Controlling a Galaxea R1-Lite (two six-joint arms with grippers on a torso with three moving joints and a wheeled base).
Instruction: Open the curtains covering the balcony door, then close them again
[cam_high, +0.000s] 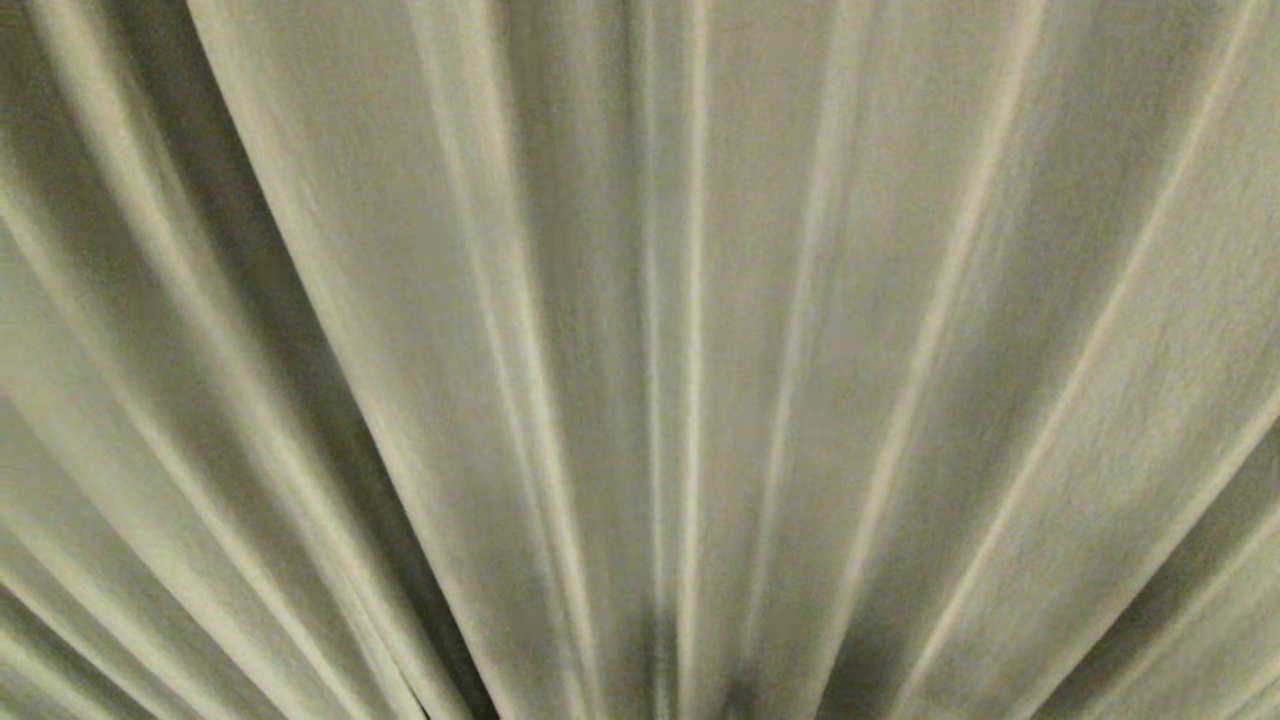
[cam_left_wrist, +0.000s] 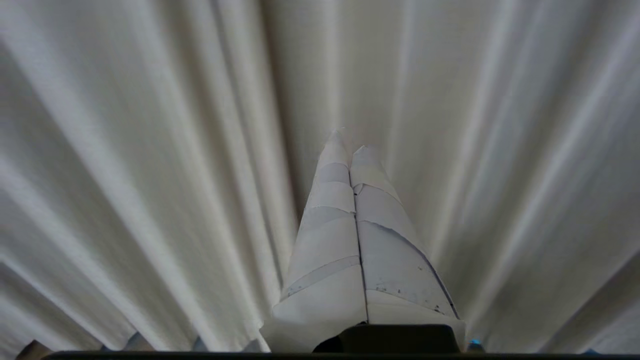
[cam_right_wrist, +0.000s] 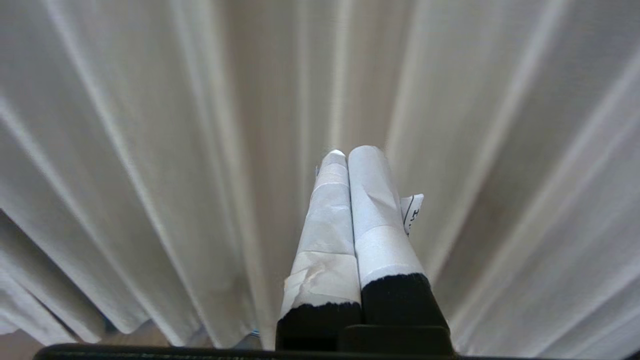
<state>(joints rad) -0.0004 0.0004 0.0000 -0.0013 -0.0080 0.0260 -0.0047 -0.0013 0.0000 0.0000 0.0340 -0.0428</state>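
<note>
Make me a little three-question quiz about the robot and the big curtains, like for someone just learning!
1. True or false: the curtains fill the whole head view, so no balcony door shows.
2. Multiple choice: the left pincer is A) wide open, B) shut with nothing between its fingers, C) clamped on a fold.
3. Fill the gap: the fingers of the right pincer are wrapped in white ____.

Key: 1 true; 2 B; 3 tape.
</note>
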